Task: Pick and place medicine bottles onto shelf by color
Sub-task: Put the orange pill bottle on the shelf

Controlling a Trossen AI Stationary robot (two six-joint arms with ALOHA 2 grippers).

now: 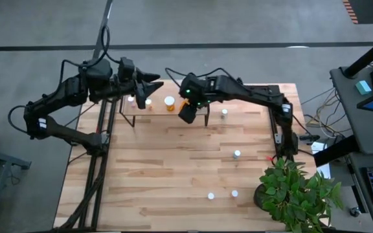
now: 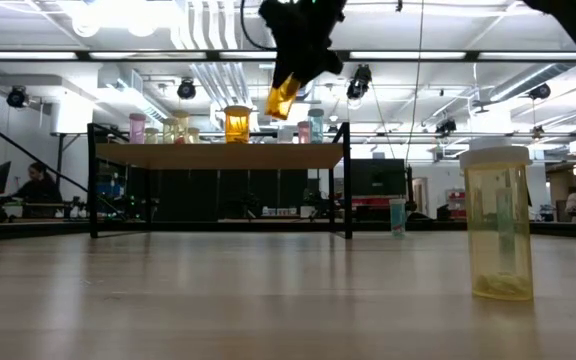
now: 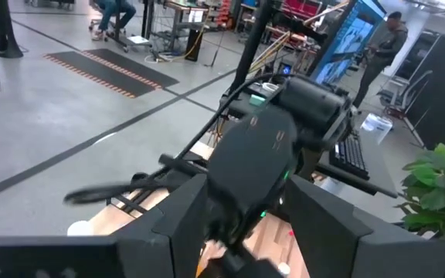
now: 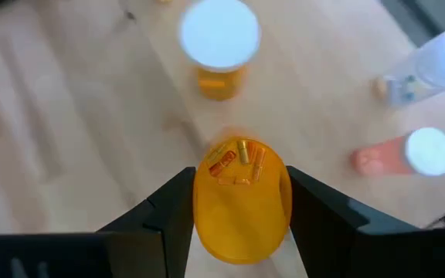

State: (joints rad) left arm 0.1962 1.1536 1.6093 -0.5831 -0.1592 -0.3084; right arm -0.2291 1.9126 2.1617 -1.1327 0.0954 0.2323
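Observation:
My right gripper (image 1: 188,114) hangs over the shelf (image 1: 149,111), a light-wood board on black legs, and is shut on an orange bottle (image 4: 242,201). The low view shows this bottle (image 2: 283,97) above the shelf (image 2: 218,156). Under it on the shelf stand an orange bottle with a white cap (image 4: 219,46), a pink one (image 4: 408,154) and a bluish one (image 4: 439,66). My left gripper (image 1: 153,83) is open and empty over the shelf's far left part. My right gripper pinches the orange bottle's round wall (image 4: 204,193) between its two fingers, from above, pointing down. One round end faces the wrist camera, with pills showing through. The bottle hangs tilted below the fingers (image 2: 298,60), clear of the shelf.
Loose bottles stand on the table: one right of the shelf (image 1: 224,113), one mid right (image 1: 237,154), two near the front (image 1: 210,195) (image 1: 234,193). A yellowish bottle (image 2: 498,220) stands close to the low camera. A green potted plant (image 1: 296,194) fills the near right corner.

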